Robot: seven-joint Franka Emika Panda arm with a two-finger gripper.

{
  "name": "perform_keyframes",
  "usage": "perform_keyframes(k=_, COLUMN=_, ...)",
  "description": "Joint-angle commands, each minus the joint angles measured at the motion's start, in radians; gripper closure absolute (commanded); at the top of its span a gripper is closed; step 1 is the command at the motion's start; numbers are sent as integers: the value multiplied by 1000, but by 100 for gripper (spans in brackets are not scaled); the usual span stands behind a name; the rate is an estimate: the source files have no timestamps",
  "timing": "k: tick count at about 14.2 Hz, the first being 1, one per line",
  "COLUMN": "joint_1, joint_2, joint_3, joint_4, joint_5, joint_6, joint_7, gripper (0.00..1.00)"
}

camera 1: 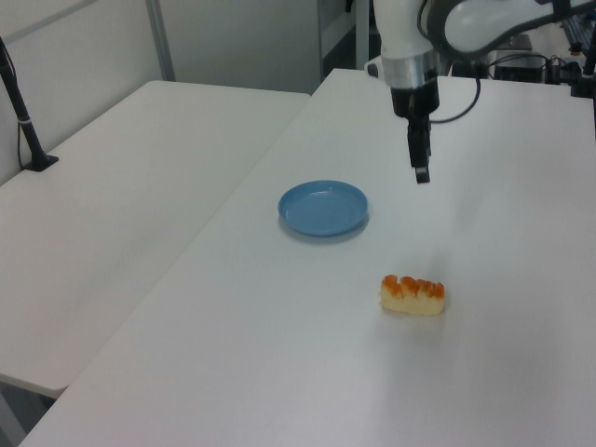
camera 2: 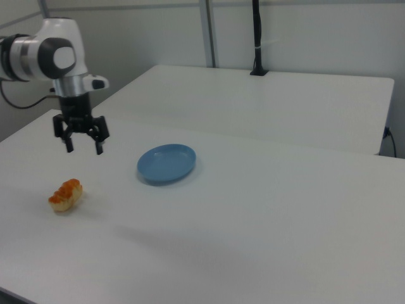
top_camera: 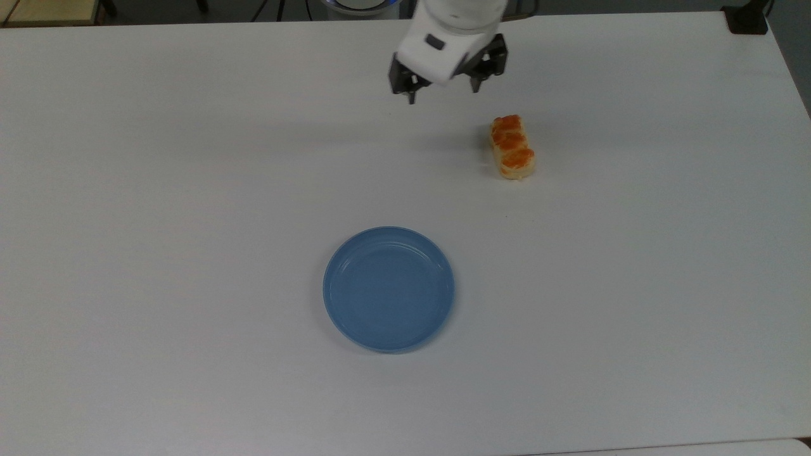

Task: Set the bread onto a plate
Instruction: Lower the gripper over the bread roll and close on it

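Note:
The bread (top_camera: 512,147), a pale-yellow bun with orange-brown bumps, lies on the white table in the top view's upper right. In the top view the empty blue plate (top_camera: 388,289) sits well below and left of it. My gripper (top_camera: 443,94) hangs open above the table, just up and left of the bread in the top view, with nothing between its fingers. The right view has the gripper (camera 2: 83,149) above and slightly right of the bread (camera 2: 66,194), and the plate (camera 2: 166,163) further right. In the left view, the gripper (camera 1: 421,172) points down, beyond the bread (camera 1: 413,294) and right of the plate (camera 1: 323,207).
A second white table (camera 1: 130,168) adjoins along the left view's left. A black post (camera 2: 256,38) is clamped at its far edge. Another black clamp (top_camera: 747,19) sits at the top view's upper right corner. Cables and equipment stand behind the arm's base.

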Motion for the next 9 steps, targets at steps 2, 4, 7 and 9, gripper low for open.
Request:
perform_keyframes(k=2, joint_1=145, joint_2=32, joint_3=-34, joint_4=-79, joint_5=19, joint_6=152, joint_7=96, gripper=0)
perform_keyframes(k=4, joint_1=196, joint_2=67, joint_3=-34, joint_4=-78, joint_5=19, joint_6=175, joint_7=107, gripper=0)
perform_keyframes(k=7, joint_1=231, joint_2=107, joint_3=-28, joint_4=-81, joint_5=19, joint_6=204, joint_7=179, gripper=0)
perform_keyframes(k=9, joint_1=234, joint_2=155, joint_3=-17, joint_4=-79, joint_5=19, joint_6=232, joint_7=188, gripper=0)
